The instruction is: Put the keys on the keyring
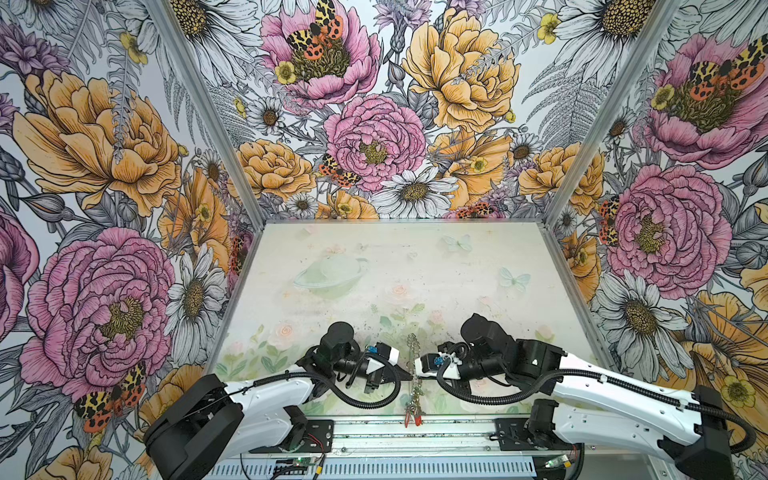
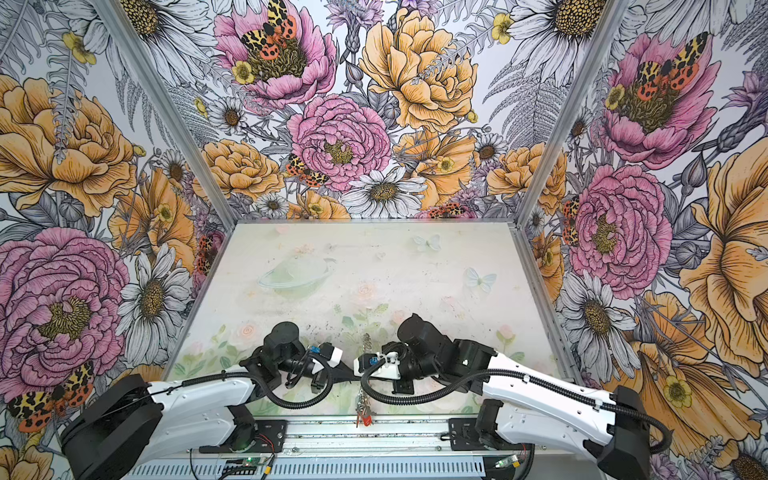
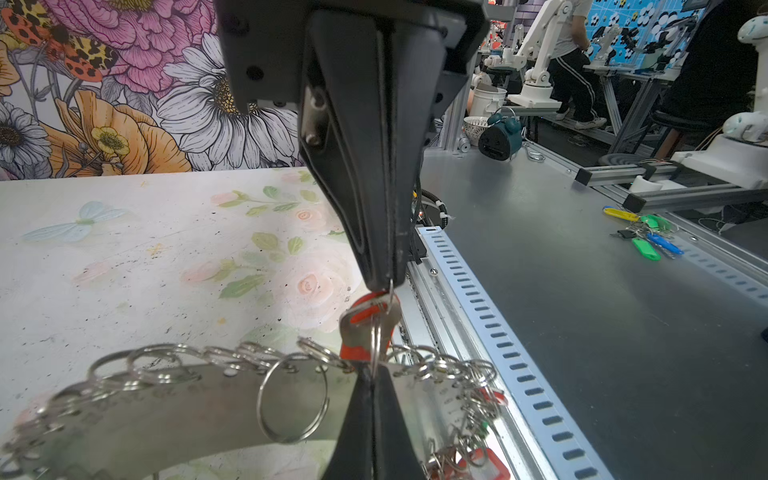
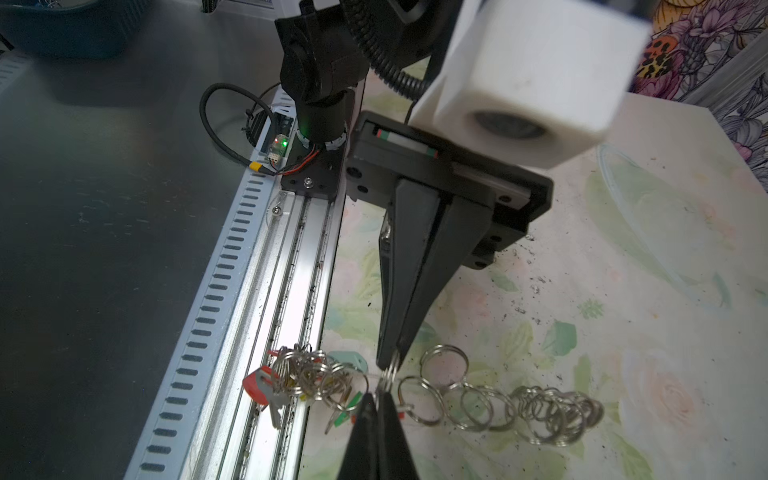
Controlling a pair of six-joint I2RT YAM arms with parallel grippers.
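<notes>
**Two pincers meet on one wire ring at the worktop's front edge**

At left, the left gripper [image 4: 390, 360] is clenched, its tapered black fingers nipping the rim of a thin silver wire ring [image 4: 388, 376]. In the middle is the keyring [image 3: 166, 411], a flat, dull grey-brown crescent band whose outer edge is punched with holes and fringed with loose rings. It stands on edge above the middle of the worktop's [image 1: 457, 270] front edge, so both top views show it only as a thin line running front to back. Whether it touches the surface cannot be told.

A key with a red tag [image 3: 358, 332] sits right at the pinched ring, between the two sets of tips. More keys [image 4: 291, 380], with red and green tags, bunch at the band's near end, over the aluminium rail [image 4: 282, 291] along the front edge. At right, the right gripper [image 3: 387, 286] is likewise clenched, on the opposite side of the same ring as far as the wrist views show.

The band looks stiff and should not flex, but the keyed end probably drags it down toward the rail. The rings are springy, smooth wire, likely to slip or swivel in a pinch, so they are best gripped squarely across the rim, away from the split. The key is best taken by its flat metal head — the glossy plastic tag would likely slide.
</notes>
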